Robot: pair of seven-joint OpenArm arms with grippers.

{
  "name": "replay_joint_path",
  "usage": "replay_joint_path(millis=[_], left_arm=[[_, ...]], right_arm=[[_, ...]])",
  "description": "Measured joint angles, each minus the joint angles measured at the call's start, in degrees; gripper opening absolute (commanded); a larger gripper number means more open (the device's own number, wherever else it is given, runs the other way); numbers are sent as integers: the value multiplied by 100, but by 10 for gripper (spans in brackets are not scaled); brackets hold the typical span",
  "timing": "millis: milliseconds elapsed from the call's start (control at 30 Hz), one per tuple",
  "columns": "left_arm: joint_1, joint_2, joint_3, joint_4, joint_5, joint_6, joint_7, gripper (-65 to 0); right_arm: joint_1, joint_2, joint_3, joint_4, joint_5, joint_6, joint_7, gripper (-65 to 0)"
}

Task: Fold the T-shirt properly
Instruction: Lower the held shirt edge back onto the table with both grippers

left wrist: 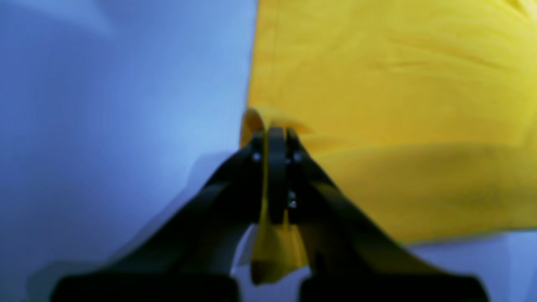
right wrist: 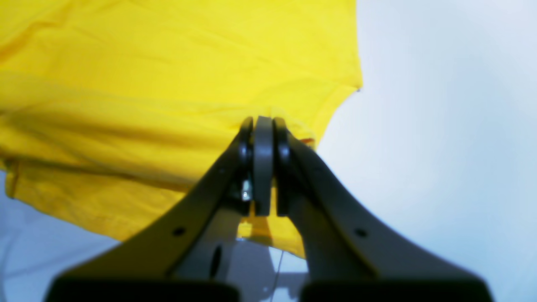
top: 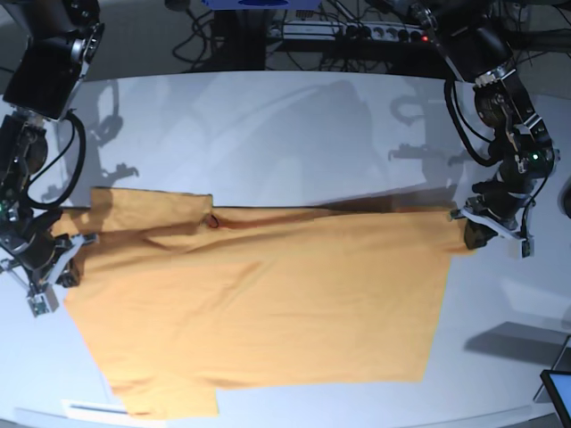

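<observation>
White desk [top: 294, 125] fills the base view. The T-shirt [top: 259, 303] — plain orange-yellow — lies spread flat over its near half, far edge doubled into a fold running side to side, one sleeve poking out at the near edge. Small dark mark by the inner end of the far sleeve, on the fold line. Left end effector [left wrist: 275, 132] sits at the shirt's corner on the base view's right, jaws pinched narrow on a bunch of its cloth. Right end effector [right wrist: 263, 121] at the opposite corner — also clamped tight on a pinch of the fabric, which hangs between its fingers.
</observation>
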Motion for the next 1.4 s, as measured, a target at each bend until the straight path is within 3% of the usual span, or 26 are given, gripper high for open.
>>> replay_joint_path(millis=[67,200,300,400,600,700,767,867,900,1067,1167,1333,1400], left_arm=[[-114,-33,-2,-7,2,-2,-26,-512],[-334,-37,-44,-140,9,-2,-46,-363],[-352,-114,-63,-240,2,-2,-17,-326],[-400,-247,-72,-249,7,-2,-2,-316],[-417,-236,-68,-162,-7,-48,-52,-319],[-286,-286,-57,92,0,-42,-52,-336],[-42,-227,-35,328,-46,-46,-109,-406],[267,39,-17,459,9,-50,-42,-637],[321,90,-20,459,26,-55,-37,-650],[413,57,-22,492,179,-44,-105,-650],[501,138,52,492,857,-39,-501,-650],[680,321,765,457,2249,-20,-1322,-650],[715,503,898,313,2339,-107,-1580,-650]], right_arm=[[24,-7,0,-2,7,2,4,-575],[55,15,0,-7,2,-15,260,-409],[48,13,0,-9,2,-15,258,-310],[48,70,0,-9,4,-13,262,-267],[26,210,4,-4,4,-7,254,-279],[-79,282,4,9,4,0,262,-326],[-214,286,2,35,-7,2,256,-414],[-428,260,2,79,-13,35,256,-630],[-437,243,4,79,-17,37,238,-650],[-485,212,2,81,2,26,284,-647],[-525,116,4,81,-22,26,256,-646],[-509,-94,0,76,20,28,282,-646],[-525,-125,0,74,22,35,280,-646]])
